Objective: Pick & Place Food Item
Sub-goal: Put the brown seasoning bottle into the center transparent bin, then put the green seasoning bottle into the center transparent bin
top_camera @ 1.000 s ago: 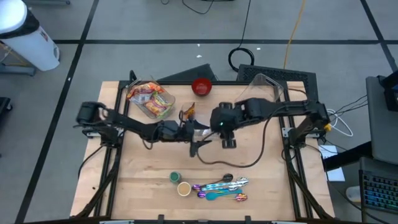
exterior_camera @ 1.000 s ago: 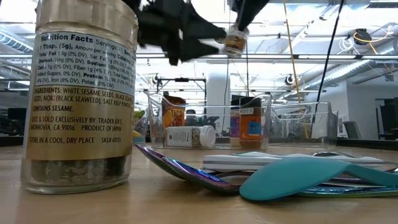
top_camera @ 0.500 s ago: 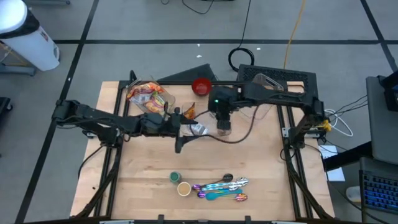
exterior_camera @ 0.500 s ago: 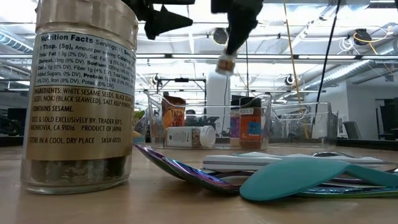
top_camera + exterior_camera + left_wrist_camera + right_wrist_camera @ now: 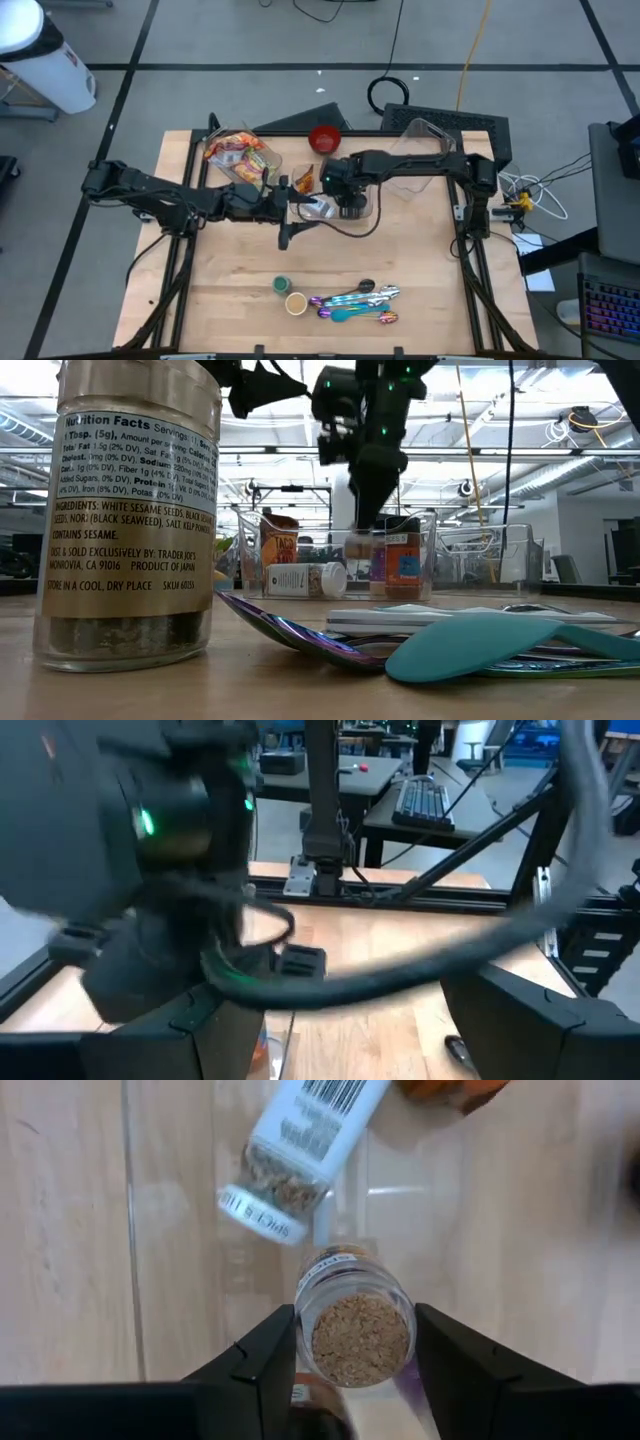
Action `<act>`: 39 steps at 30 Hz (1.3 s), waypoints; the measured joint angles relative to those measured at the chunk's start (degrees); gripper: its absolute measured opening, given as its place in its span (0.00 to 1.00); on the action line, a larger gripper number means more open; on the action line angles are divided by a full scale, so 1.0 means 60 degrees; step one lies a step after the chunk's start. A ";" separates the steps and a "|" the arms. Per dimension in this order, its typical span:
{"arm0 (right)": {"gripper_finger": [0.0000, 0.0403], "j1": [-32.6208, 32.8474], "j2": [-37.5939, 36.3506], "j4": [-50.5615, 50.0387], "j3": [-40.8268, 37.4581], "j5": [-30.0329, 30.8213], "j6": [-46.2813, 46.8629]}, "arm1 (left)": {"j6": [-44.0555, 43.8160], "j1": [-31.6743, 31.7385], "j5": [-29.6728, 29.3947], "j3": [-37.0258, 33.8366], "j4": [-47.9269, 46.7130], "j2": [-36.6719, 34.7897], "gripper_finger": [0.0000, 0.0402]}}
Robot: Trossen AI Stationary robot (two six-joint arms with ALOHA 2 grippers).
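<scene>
My right gripper (image 5: 355, 1348) is shut on a small clear spice jar (image 5: 357, 1330) of brown powder. It reaches down into a clear container (image 5: 430, 565) at the table's middle, its fingers about level with the rim of that container. A white-labelled jar (image 5: 300, 1155) lies on its side in the container, and another orange-labelled jar (image 5: 403, 565) stands there. In the high view the right gripper (image 5: 347, 203) is over the container. My left gripper (image 5: 295, 210) is open and empty just left of the container, facing the right arm. My right gripper pinches the small jar's round sides (image 5: 305, 1325) between its two fingers. The fingers (image 5: 365, 510) come from above, pointing down. The jar hangs upside down below them (image 5: 358, 545), inside the container's walls; whether it touches the floor I cannot tell.
A bin of snack packets (image 5: 243, 160) and a red bowl (image 5: 324, 139) stand at the far side, and a large clear bin (image 5: 425, 150) at the far right. A sesame jar (image 5: 135, 510), another small jar (image 5: 296, 302) and several measuring spoons (image 5: 355, 303) lie near the front edge.
My right gripper has carried the small jar from the table's middle toward the far edge and a little left, then down into the clear container. My left gripper has drawn back toward the table's left edge and stays open.
</scene>
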 joint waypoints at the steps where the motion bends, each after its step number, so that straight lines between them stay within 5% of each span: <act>1: 0.39 -0.0003 0.0076 0.0093 -0.0117 -0.0034 0.0003 | 0.0002 -0.0007 -0.0002 0.0000 -0.0002 0.0000 0.74; 21: 0.39 -0.0007 0.0063 0.1456 -0.1805 -0.0968 -0.0104 | 0.0028 -0.0019 0.0003 0.0000 0.0048 0.0004 0.74; 29: 0.52 -0.0007 0.0085 0.1541 -0.1865 -0.1168 -0.0098 | 0.0012 -0.0019 0.0003 0.0000 0.0045 0.0004 0.74; 39: 0.52 0.0011 -0.0051 0.1581 -0.1873 -0.1160 -0.0092 | 0.0006 -0.0019 0.0003 0.0000 0.0041 0.0004 0.74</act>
